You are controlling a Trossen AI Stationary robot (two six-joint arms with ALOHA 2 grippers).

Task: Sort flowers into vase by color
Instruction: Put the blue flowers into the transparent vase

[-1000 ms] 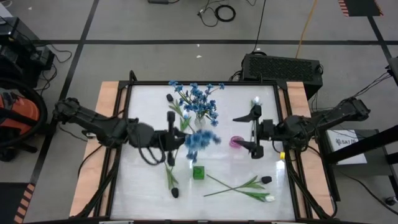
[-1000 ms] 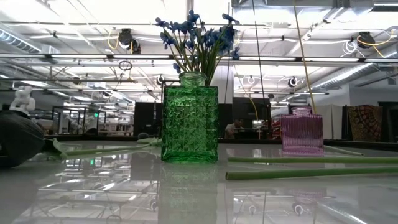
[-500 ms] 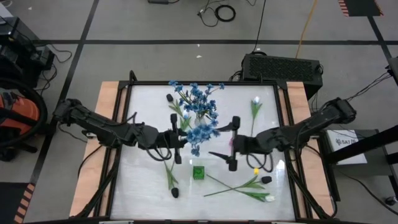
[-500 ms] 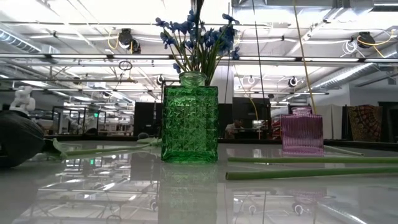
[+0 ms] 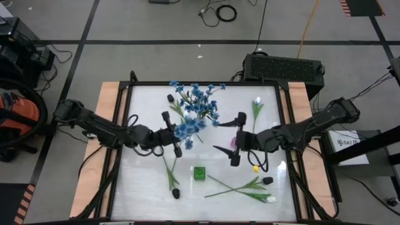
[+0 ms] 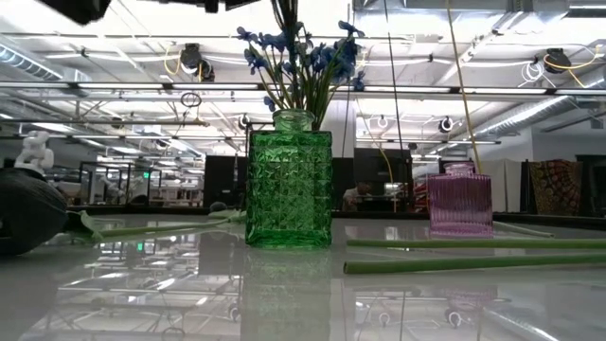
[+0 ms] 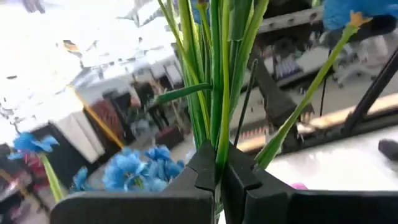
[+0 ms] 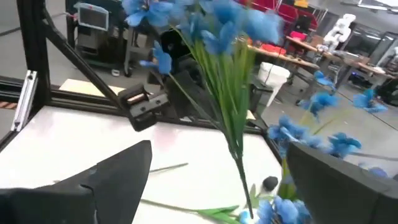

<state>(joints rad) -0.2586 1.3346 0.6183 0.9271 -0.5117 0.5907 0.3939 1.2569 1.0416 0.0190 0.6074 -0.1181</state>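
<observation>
Blue flowers (image 5: 186, 129): one bunch, left jaws clamped.

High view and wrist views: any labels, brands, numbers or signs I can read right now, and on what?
None can be read.
White sheet beside the table's right edge, high view: dark printing, too small to read.
Green vase, pink vase: moulded glass only, no label.
Screen in the room behind, right wrist view: too blurred to read.
</observation>
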